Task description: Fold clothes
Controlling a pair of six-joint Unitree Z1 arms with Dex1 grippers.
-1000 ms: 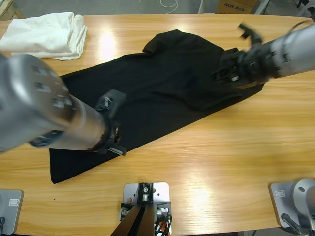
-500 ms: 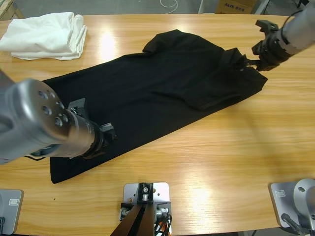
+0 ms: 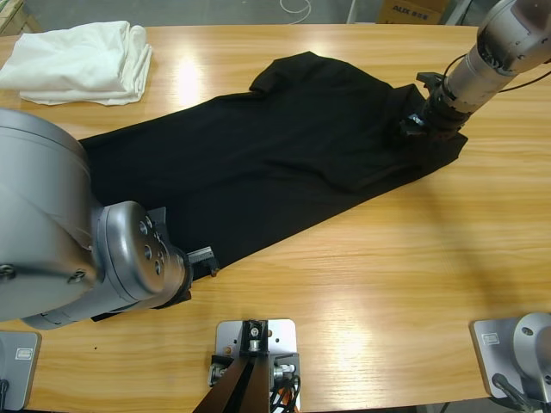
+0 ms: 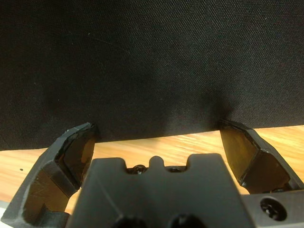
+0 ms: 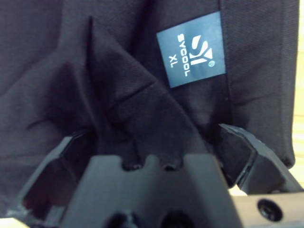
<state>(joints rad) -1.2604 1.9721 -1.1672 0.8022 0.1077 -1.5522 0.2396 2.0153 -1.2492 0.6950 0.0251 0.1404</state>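
A black polo shirt (image 3: 275, 155) is spread flat across the middle of the table (image 3: 387, 275), laid on a slant from the near left corner up toward the far right. The body is seen as one long smooth panel; a sleeve (image 3: 280, 73) is folded out toward the far edge, and the collar end is bunched in soft ridges toward the right edge. In the right wrist view a blue neck label (image 5: 191, 50) with white print and "XL" is shown, sewn inside the collar (image 5: 123, 80), whose fabric is creased into a pointed fold.

The right gripper (image 3: 419, 123) is set down on the collar end, its jaws spread wide with the bunched cloth lying between them; whether the fabric is touched by the pads cannot be told.

The left gripper (image 3: 200, 258) is held at the shirt's hem (image 4: 156, 135) by the near left corner, largely hidden under the silver arm (image 3: 77, 249) in the high view. In the left wrist view its jaws are spread wide, with the straight hem edge running just beyond their tips and bare wood below.

A folded white cloth (image 3: 82, 60) is laid at the far left corner, apart from the shirt.
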